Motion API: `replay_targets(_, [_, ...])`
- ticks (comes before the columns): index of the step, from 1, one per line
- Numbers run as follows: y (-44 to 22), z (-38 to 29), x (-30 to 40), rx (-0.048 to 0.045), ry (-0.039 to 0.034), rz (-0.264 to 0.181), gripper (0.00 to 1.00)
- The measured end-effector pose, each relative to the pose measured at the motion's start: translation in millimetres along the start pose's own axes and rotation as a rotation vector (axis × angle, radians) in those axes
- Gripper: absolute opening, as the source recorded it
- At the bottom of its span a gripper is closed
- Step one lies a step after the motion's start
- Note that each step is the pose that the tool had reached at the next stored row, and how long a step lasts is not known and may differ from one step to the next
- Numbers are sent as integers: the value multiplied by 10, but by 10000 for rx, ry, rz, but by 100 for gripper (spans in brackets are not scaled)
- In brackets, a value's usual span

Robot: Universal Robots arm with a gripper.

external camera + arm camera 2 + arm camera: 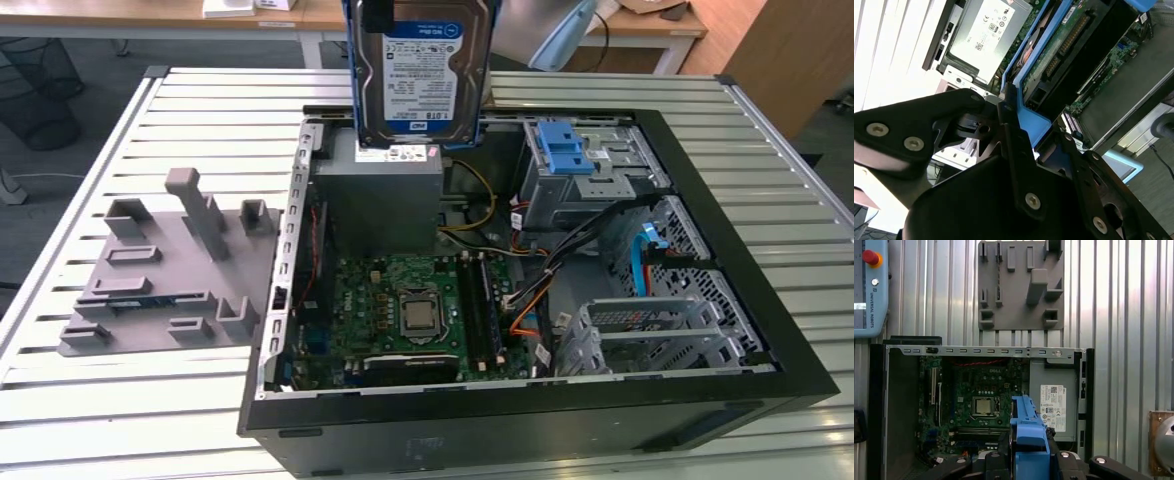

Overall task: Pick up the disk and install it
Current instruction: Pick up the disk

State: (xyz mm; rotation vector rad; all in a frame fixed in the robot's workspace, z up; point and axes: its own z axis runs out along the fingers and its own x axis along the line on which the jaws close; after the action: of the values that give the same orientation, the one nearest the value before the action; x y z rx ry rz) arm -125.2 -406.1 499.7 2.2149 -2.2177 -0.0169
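Well off to the exterior view's left of our fingers, we see a grey fixture plate lying on the slatted table. Our fingers are clamped on the blue carrier of the disk, which hangs upright from them above the grey power supply in the open computer case. Below the fingers and to the exterior view's right, a drive bay with a blue latch sits inside the case

claw: matte black | linkage plates: flat, rounded ends | silver screws at joints
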Motion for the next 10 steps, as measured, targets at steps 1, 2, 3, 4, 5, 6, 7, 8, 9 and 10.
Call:
replay_targets(1, [0, 0, 0, 0, 0, 0, 36])
replay_targets(2, [0, 0, 1, 0, 0, -1, 36])
replay_targets(3, [0, 0, 1, 0, 0, -1, 36])
replay_targets(4, [0, 0, 2, 0, 1, -1, 36])
replay_targets(5, [0, 0, 3, 0, 0, -1, 36])
replay_targets(6, [0, 0, 6, 0, 0, -2, 36])
replay_targets(7, [0, 0, 12, 0, 0, -3, 36])
replay_targets(8, [0, -1, 20, 0, 1, -2, 36])
replay_targets(9, [0, 0, 27, 0, 0, -2, 36])
replay_targets(10, [0, 0, 28, 0, 0, -2, 36])
